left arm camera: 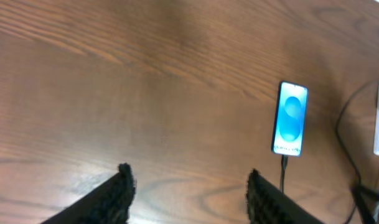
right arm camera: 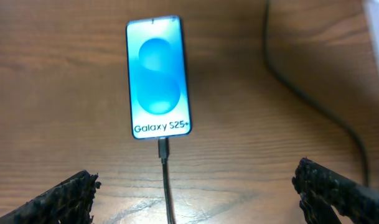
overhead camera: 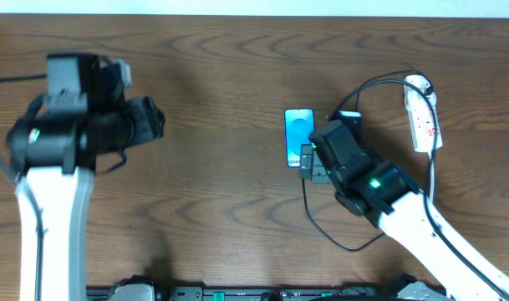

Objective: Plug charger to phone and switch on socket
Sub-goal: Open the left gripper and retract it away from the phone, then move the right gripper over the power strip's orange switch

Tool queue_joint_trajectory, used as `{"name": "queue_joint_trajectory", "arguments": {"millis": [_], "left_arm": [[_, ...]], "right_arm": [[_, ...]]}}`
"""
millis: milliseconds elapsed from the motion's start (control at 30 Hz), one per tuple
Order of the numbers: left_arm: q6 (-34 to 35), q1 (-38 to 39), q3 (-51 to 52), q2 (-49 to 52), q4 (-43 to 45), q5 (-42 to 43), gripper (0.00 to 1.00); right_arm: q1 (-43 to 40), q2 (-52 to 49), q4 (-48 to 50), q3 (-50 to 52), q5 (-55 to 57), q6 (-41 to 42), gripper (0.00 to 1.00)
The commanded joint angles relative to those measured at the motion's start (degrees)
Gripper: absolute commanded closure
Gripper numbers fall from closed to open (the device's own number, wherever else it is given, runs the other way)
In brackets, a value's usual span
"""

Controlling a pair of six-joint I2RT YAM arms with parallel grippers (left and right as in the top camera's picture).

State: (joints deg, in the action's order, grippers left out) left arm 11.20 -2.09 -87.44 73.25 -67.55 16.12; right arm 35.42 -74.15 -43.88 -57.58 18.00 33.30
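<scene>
Overhead: the phone [overhead camera: 299,134] lies flat on the tabletop [overhead camera: 221,184] at 10 o'clock from my right gripper [overhead camera: 307,161], with the power strip [overhead camera: 423,113] at 2 o'clock. Left wrist: my left gripper [left arm camera: 188,177] is released and empty, the phone at 1 o'clock. Right wrist: my right gripper gapes wide, grasping nothing. The charger [right arm camera: 166,186] tip sits in the phone's bottom edge.

Phone [right arm camera: 158,78] on table [overhead camera: 221,184], charger [right arm camera: 166,180] in its near end, socket [overhead camera: 423,117] to the right
</scene>
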Motion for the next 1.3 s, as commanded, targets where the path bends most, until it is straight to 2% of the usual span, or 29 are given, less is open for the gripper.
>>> {"name": "queue_joint_trajectory", "arguments": {"millis": [0,33,67,100,200,267,300,367,567,733,900,1133,1267], "left_arm": [[-1.55,0.07,0.33,-6.23,-2.12,-0.35,0.44],[-1.55,0.07,0.70,-7.93,-2.54,-0.37,0.45],[-1.57,0.07,1.36,-10.45,-2.93,-0.37,0.45],[-1.57,0.07,1.92,-12.33,-2.99,-0.37,0.45],[-1.99,0.07,4.61,-20.70,-3.17,-1.33,0.45],[-1.99,0.07,5.95,-24.61,-4.04,-3.58,0.42],[-1.99,0.07,6.49,-26.47,-4.98,-4.79,0.16],[-1.99,0.07,6.75,-29.33,-7.67,-6.78,0.04],[-1.99,0.07,6.75,-34.32,-13.88,-8.24,0.04],[-1.99,0.09,6.75,-34.95,-19.58,-8.24,0.03],[-1.99,0.13,6.75,-35.08,-21.59,-8.24,0.03],[-1.99,0.13,6.75,-35.30,-21.59,-8.24,0.03],[-1.99,0.13,6.75,-36.70,-21.59,-8.24,0.03]], "right_arm": [[-0.55,-3.19,0.48,-0.37,-1.86,0.55,0.01],[-0.55,-4.31,0.70,-0.37,-1.86,0.55,0.05],[-0.55,-5.49,0.98,-0.37,-1.86,0.55,0.18],[-0.55,-6.43,1.25,-0.37,-1.86,0.55,0.28],[-0.55,-10.16,2.73,-0.37,-2.12,0.57,0.74],[-0.57,-11.65,3.37,-0.37,-2.89,0.57,0.90],[-0.61,-12.15,3.76,-0.37,-3.67,0.57,0.99],[-1.05,-12.44,4.57,-0.39,-5.33,0.57,0.99],[-6.91,-12.37,1.16,-4.31,-6.60,1.36,0.99],[-16.24,-12.37,-6.49,-12.07,-7.04,1.42,0.99],[-26.10,-12.37,-11.41,-17.99,-8.13,1.40,0.99],[-38.10,-13.97,-11.56,-18.45,-8.55,3.63,0.98],[-42.99,-17.03,-7.85,-18.45,-8.52,4.39,0.99]]}}
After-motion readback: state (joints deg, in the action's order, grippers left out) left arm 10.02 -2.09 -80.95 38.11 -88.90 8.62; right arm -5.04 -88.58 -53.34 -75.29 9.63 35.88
